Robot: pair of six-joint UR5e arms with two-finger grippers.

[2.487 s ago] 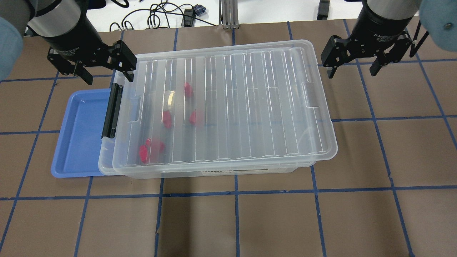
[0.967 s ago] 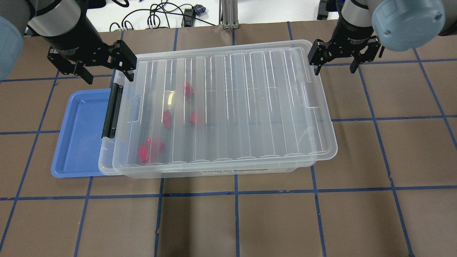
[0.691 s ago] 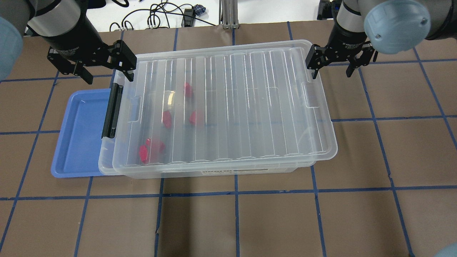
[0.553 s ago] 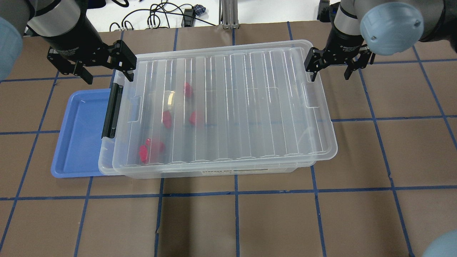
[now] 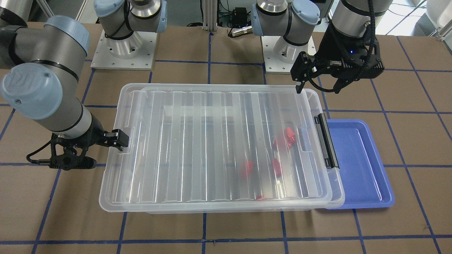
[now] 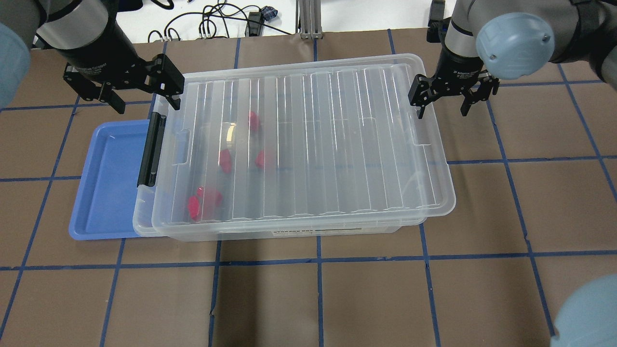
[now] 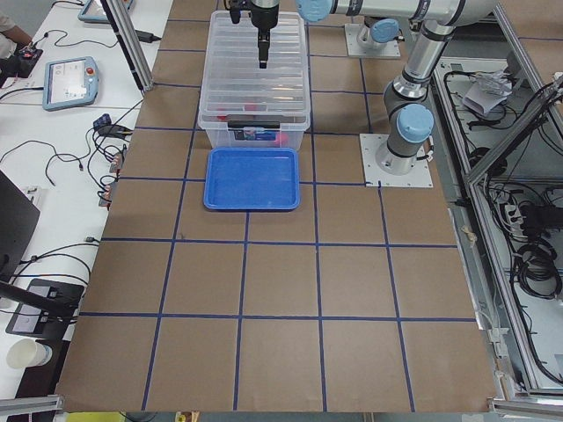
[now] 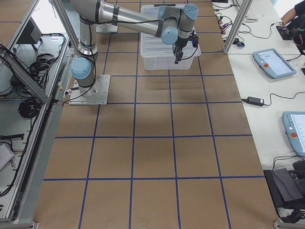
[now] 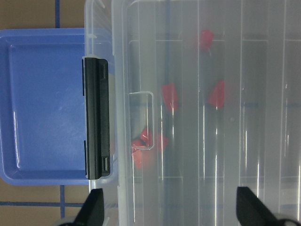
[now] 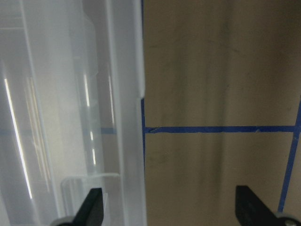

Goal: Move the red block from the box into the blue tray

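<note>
Left hand [image 6: 144,100] and right hand [image 6: 442,112] are hovering spread at the closed box's [image 6: 241,236] ends. Red blocks [image 6: 224,160] are sitting inside, the tray [image 6: 108,178] lying empty.

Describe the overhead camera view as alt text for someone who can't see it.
A lidded clear box holding several red blocks sits mid-table, an empty blue tray at its left end. The left gripper and right gripper are at its far corners, jaws open.
</note>
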